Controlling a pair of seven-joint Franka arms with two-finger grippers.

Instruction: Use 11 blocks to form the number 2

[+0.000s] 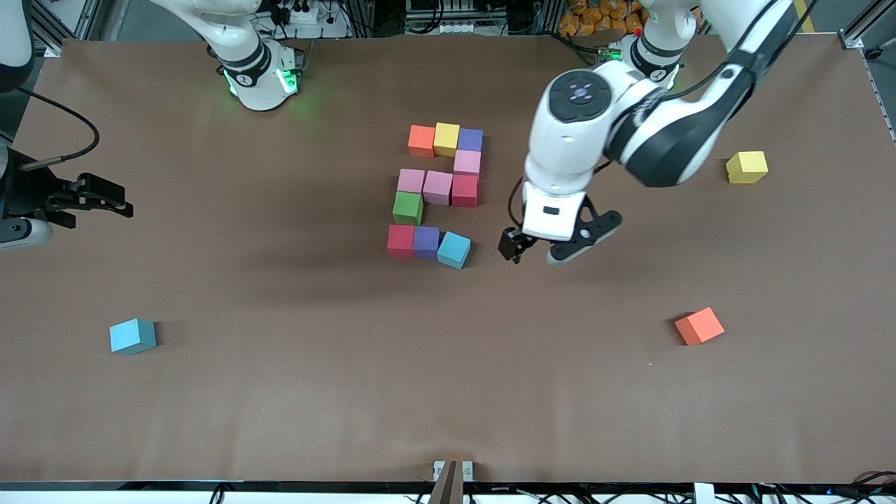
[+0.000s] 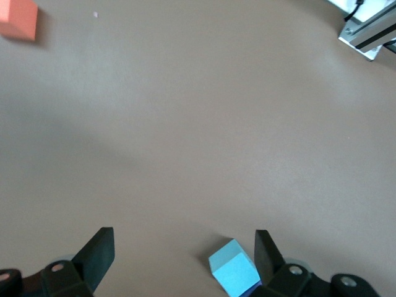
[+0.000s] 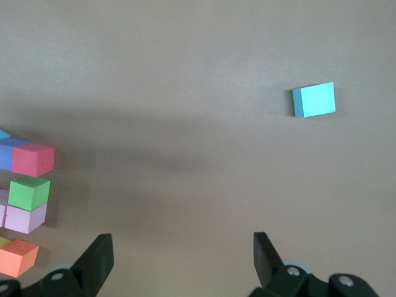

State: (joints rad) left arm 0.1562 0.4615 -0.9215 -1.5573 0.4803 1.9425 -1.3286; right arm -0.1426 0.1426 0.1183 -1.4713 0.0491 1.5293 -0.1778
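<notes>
At the left edge of the front view, the right hand (image 1: pixel 105 198) hangs over the bare counter (image 1: pixel 280 392), fingers spread wide and holding nothing; that arm waits. Lower left lies a loose light blue block (image 1: pixel 132 336), also seen in the right wrist view (image 3: pixel 314 99).

In the upper middle sits the number 2 (image 1: pixel 439 192): an orange, yellow and purple top row (image 1: pixel 446 139), a pink cube (image 1: pixel 467 163) under the purple, then pink, pink and red (image 1: pixel 438 186), a green cube (image 1: pixel 407 207), and a bottom row of red, purple and a skewed light blue cube (image 1: pixel 454 250).

Just right of that cube, the left hand (image 1: pixel 535 248) hovers over the counter, wide open and empty. Lower right lies a loose orange block (image 1: pixel 699 326); upper right, a loose yellow block (image 1: pixel 746 167). No containers are on the counter.
</notes>
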